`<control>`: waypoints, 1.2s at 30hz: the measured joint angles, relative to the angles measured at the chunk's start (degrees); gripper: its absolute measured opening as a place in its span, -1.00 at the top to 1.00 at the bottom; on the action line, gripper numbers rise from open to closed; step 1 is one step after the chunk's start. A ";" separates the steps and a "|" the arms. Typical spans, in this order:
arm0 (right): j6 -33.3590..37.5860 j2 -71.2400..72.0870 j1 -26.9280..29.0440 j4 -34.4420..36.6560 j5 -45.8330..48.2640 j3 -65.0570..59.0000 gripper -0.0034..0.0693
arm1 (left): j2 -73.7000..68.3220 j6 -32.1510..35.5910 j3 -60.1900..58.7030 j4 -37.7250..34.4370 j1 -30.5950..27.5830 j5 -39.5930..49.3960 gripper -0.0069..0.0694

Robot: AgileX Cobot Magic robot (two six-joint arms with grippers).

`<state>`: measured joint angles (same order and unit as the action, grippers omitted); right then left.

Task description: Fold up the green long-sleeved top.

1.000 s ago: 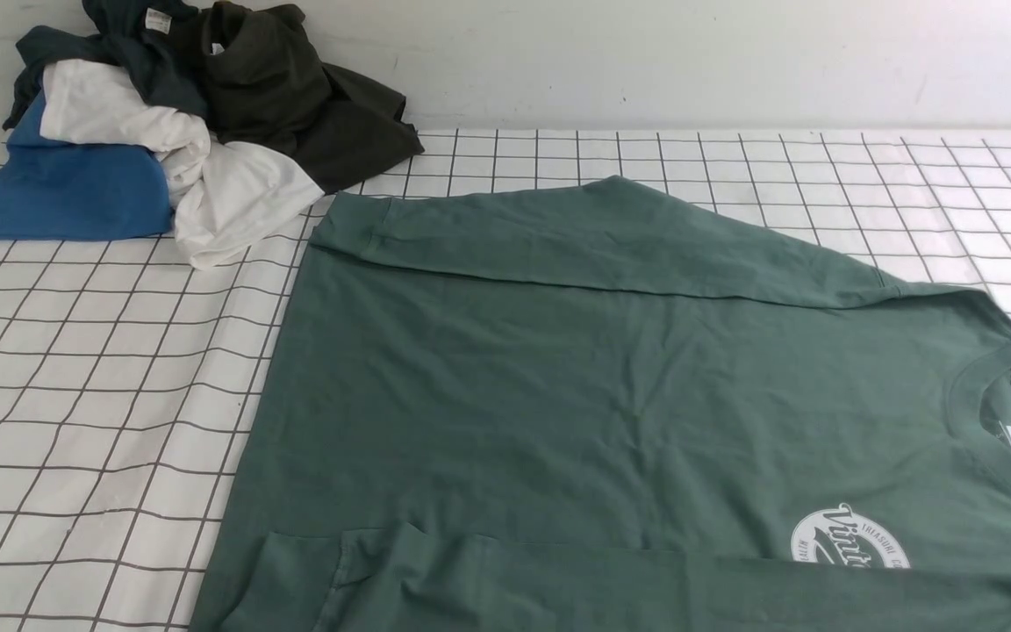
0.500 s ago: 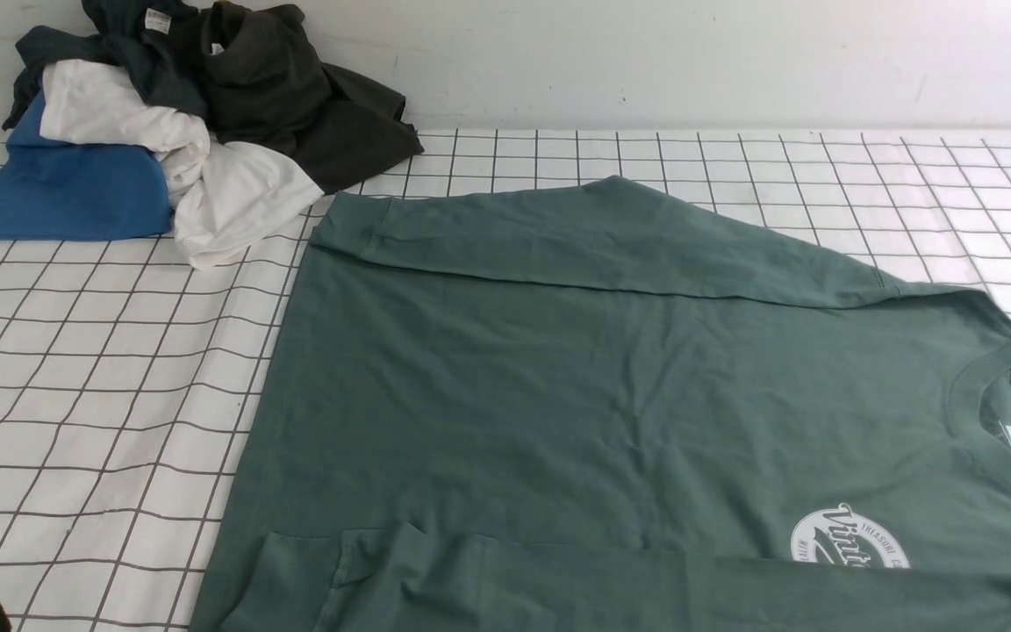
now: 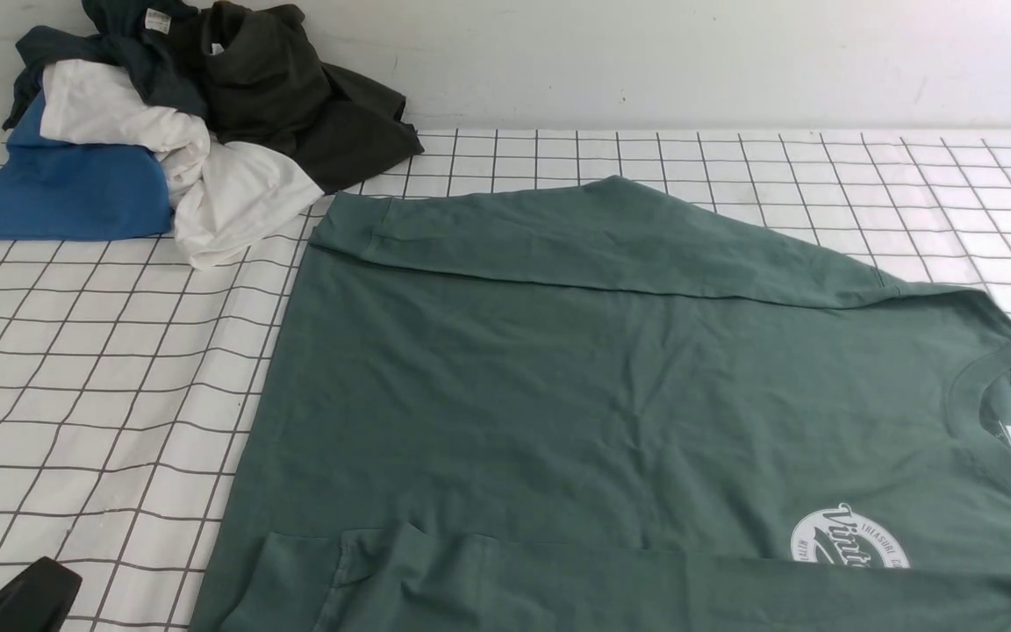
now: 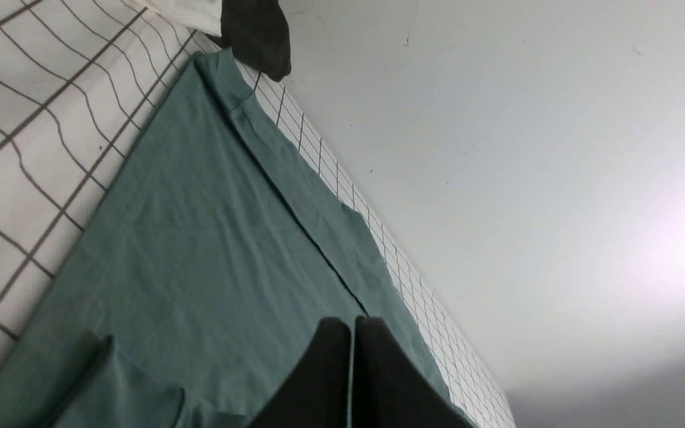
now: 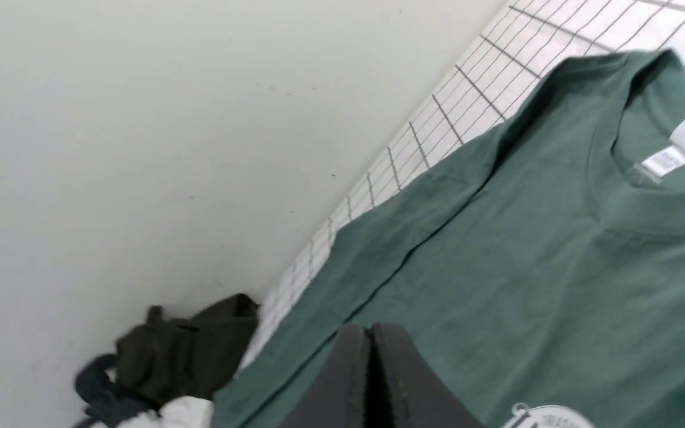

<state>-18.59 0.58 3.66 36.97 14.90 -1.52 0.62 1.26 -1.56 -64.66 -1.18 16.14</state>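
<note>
The sage-green cotton long-sleeved top [image 3: 611, 395] lies flat, front up, across the middle and right of the white grid-lined surface [image 3: 75, 369]. Its long axis runs left to right, with the ribbed collar [image 3: 962, 395] at the right and the hem [image 3: 264, 421] at the left. The far sleeve [image 3: 602, 237] is laid in along the far edge and the near sleeve [image 3: 514, 579] along the near edge.

My left fingers [image 3: 27, 597] show as a dark tip in the near-left corner, over bare surface, just left of the hem corner and apart from the cloth. The right fingers [image 5: 345, 380] are outside the front view; their wrist view shows the round white chest logo [image 5: 547, 416], with the white neck label [image 5: 663, 160] beyond. So the left arm is nearer the hem and the right nearer the collar. I judge the coming fold brings one end toward the other along that axis.

Only the front view gives me the gap between the left fingers and the hem; it also shows, as the wrist views do in part, the heap of blue, white and dark clothes [image 3: 163, 132] just beside the top's far-left corner. It does not show the right fingers. Only the wrist views show that both pairs of fingers are pressed together and empty.
</note>
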 joint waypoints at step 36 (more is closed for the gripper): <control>41.27 -51.65 -9.21 -10.79 38.71 46.87 0.95 | -58.51 12.37 48.68 59.75 20.52 45.03 0.80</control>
<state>22.68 -51.06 -5.55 26.19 53.61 45.35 -57.89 13.62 47.12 -4.91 19.34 61.18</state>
